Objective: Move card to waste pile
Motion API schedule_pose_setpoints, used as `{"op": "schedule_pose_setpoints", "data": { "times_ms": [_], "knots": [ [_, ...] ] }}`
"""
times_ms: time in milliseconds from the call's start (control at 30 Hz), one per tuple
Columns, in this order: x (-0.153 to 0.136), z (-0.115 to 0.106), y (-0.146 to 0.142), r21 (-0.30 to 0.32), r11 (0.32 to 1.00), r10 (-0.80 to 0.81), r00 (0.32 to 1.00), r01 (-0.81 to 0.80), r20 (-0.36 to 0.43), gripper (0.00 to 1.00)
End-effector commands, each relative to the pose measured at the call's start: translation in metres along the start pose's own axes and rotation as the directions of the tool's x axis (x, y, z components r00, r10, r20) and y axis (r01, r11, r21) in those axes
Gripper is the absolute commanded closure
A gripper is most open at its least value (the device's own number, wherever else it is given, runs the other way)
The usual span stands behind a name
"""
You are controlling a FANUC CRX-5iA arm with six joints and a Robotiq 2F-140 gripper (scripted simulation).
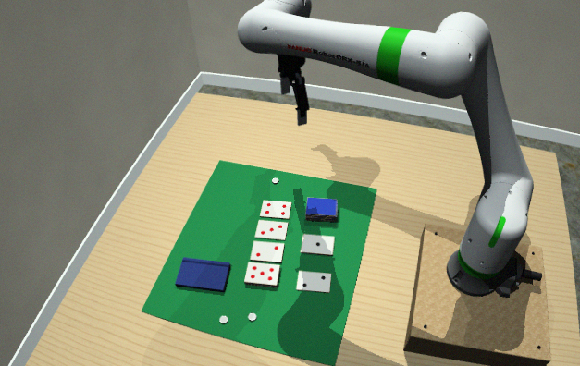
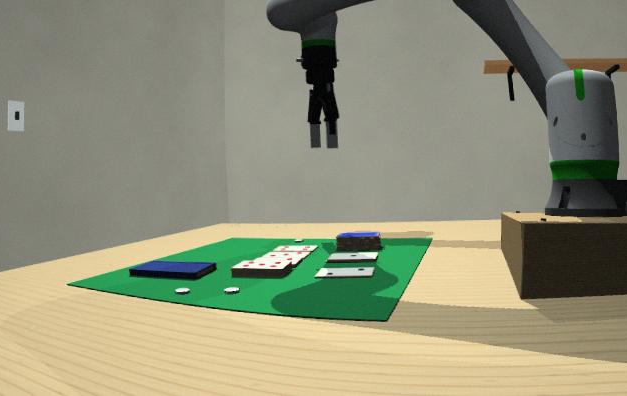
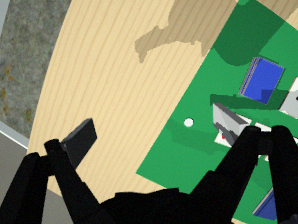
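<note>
The face-down stock is a thick stack of tiles with a blue top, at the far end of the mat's right-hand row. It also shows in the side view and in the wrist view. Beside it in the same row lies a white tile with one black dot, and a white tile with two black dots lies beyond that. My gripper hangs high above the bare table past the mat's far edge, open and empty. It also shows in the side view and in the wrist view.
A green mat carries a column of several white tiles with red dots, a flat blue tile at the left, and three small white discs. The arm's base stands on a wooden block at the right.
</note>
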State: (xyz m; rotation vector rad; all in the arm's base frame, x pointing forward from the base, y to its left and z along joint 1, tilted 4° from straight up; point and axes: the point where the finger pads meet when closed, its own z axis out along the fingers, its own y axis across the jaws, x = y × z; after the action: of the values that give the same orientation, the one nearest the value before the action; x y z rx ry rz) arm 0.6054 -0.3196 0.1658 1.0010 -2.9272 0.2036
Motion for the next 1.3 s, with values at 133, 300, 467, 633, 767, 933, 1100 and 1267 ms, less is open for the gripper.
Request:
{"op": "schedule_pose_setpoints", "data": {
  "times_ms": [133, 300, 467, 633, 767, 933, 1100, 1267],
  "knots": [
    [-0.020, 0.035, 0.093, -0.023, 0.984, 0.179, 0.984, -0.179, 0.012, 0.00],
    [-0.021, 0.045, 0.119, -0.035, 0.973, 0.228, 0.974, -0.227, 0.010, 0.00],
    [-0.017, 0.066, 0.169, -0.055, 0.947, 0.317, 0.948, -0.316, 0.001, 0.00],
    [-0.010, 0.082, 0.208, -0.068, 0.921, 0.384, 0.923, -0.384, -0.009, 0.00],
    [-0.006, 0.088, 0.221, -0.073, 0.910, 0.407, 0.913, -0.407, -0.013, 0.00],
    [-0.001, 0.095, 0.238, -0.077, 0.896, 0.437, 0.899, -0.437, -0.019, 0.00],
    [-0.001, 0.095, 0.238, -0.077, 0.896, 0.436, 0.900, -0.436, -0.019, 0.00],
    [-0.001, 0.095, 0.238, -0.078, 0.910, 0.407, 0.913, -0.407, -0.017, 0.00]
  ]
}}
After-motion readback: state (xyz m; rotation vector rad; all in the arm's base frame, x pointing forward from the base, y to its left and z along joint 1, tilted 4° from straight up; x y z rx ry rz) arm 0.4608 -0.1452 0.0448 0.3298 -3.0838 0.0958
